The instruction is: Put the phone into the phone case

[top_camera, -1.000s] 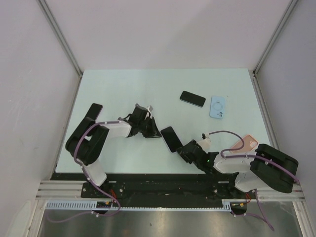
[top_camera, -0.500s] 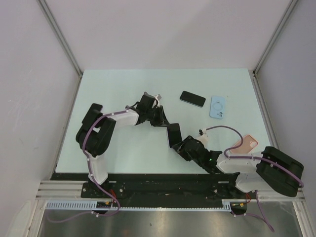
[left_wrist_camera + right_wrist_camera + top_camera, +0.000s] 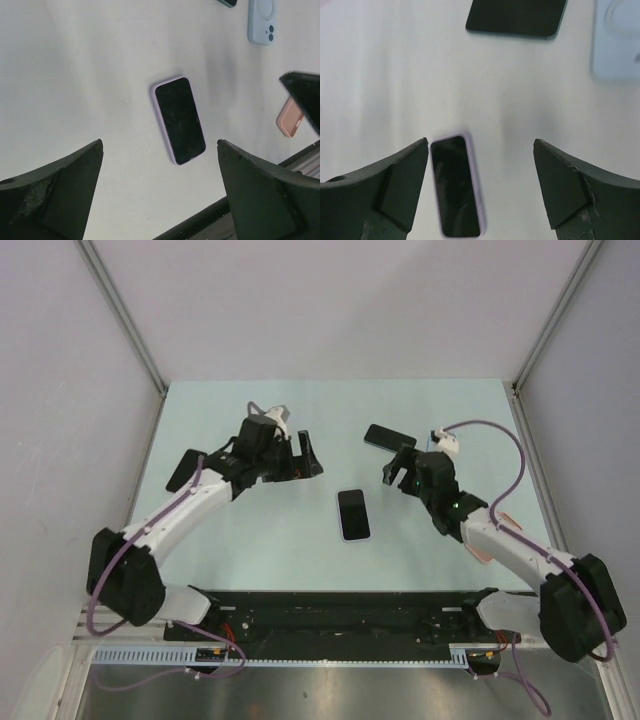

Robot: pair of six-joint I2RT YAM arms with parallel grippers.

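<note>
The left tool [image 3: 297,458] hangs spread and empty. Between both tools the phone [image 3: 353,514] lies on the worktop [image 3: 230,530], screen up, inside the lilac phone case [image 3: 154,93], with its long axis running near to far. The right tool [image 3: 398,468] is spread too. I think a corner not fully seated could pop out if nudged.

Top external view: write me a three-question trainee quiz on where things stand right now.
1. True or false: the left gripper has its jaws shut on the lilac-rimmed phone.
2. How does that phone lie? A screen up; B screen down; C standing on edge.
3. How many phones lie on the table?
Key: 1 false, the jaws are open and clear of it; 2 A; 3 at least three.
</note>
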